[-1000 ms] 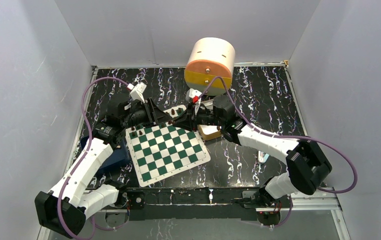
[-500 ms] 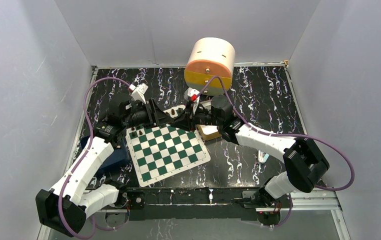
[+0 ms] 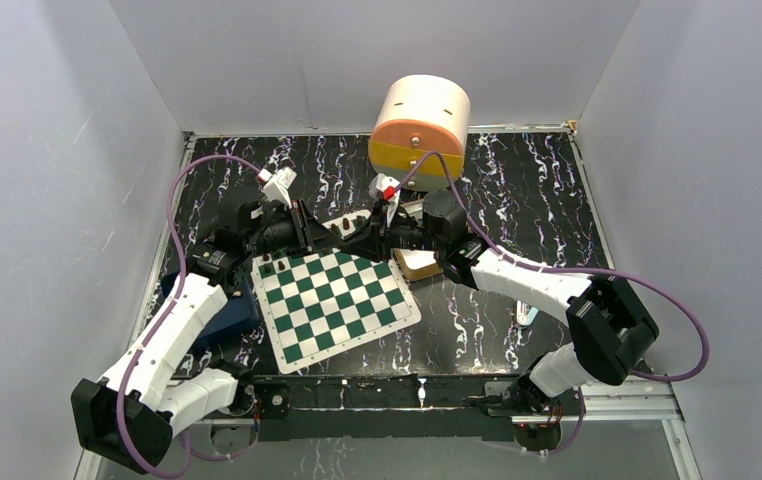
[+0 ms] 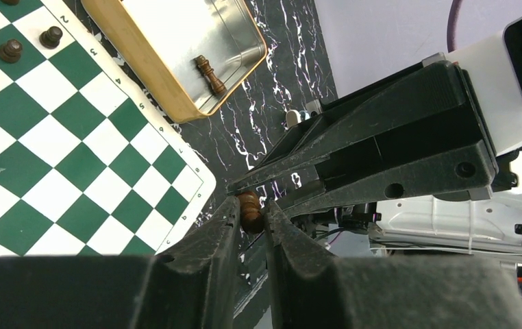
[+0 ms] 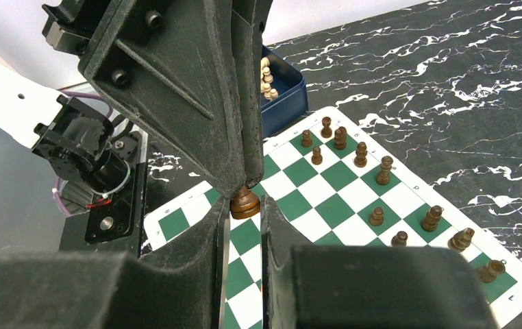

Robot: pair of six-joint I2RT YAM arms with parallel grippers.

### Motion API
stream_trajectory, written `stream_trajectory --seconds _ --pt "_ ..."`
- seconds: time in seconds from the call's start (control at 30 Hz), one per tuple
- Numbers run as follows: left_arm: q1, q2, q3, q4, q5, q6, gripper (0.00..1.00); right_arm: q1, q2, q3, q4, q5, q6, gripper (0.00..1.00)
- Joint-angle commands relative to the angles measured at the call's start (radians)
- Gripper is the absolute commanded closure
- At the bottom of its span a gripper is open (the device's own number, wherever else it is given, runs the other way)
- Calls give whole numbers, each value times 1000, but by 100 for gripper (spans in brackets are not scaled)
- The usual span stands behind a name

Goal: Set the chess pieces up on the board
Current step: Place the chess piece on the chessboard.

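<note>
Chess piece (image 5: 244,203) of dark brown turned wood with slight gloss, board (image 4: 53,137) a smooth matt sheet, tray (image 4: 169,34) bright brushed metal inside with tan-gold rim, table (image 5: 450,89) glossy black marbled surface, gripper fingers (image 5: 176,89) matt black moulded plastic

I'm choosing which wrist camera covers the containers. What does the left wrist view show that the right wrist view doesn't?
Only the left wrist view: a tan rectangular metal tray, with one dark brown chess piece lying in it. Only the right wrist view: a dark blue box holding pale chess pieces. Both: the green-and-white checkered board, dark chessmen standing on it, and one brown piece pinched between the left tool and the right tool.
</note>
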Motion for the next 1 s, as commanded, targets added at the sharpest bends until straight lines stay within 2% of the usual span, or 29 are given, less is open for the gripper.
stream_trajectory --seconds 0.0,0.1,0.2,0.27,0.37,0.47,0.6,0.63,0.7,0.97 --pt "2 -13 21 9 44 -4 85 6 -10 24 77 14 24 79" --pt "2 -16 21 2 40 -2 85 6 -12 20 77 18 25 79" --pt "2 -15 30 -18 25 16 90 6 -13 14 78 16 25 78" --pt "2 -11 44 -49 -1 39 94 6 -14 11 70 13 23 73" --pt "1 -3 69 -100 -61 85 94 6 -29 -4 56 26 18 57" --pt "1 7 99 -157 -145 136 92 5 -66 -45 60 52 -3 48" --pt "2 32 122 -215 -260 201 92 4 -134 -90 32 87 -34 30" --pt "2 39 126 -223 -288 214 92 4 -152 -104 23 95 -43 24" --pt "2 57 123 -227 -357 234 92 4 -188 -120 -3 105 -68 3" --pt "2 193 126 -233 -559 326 91 4 -323 -161 -133 225 -66 1"
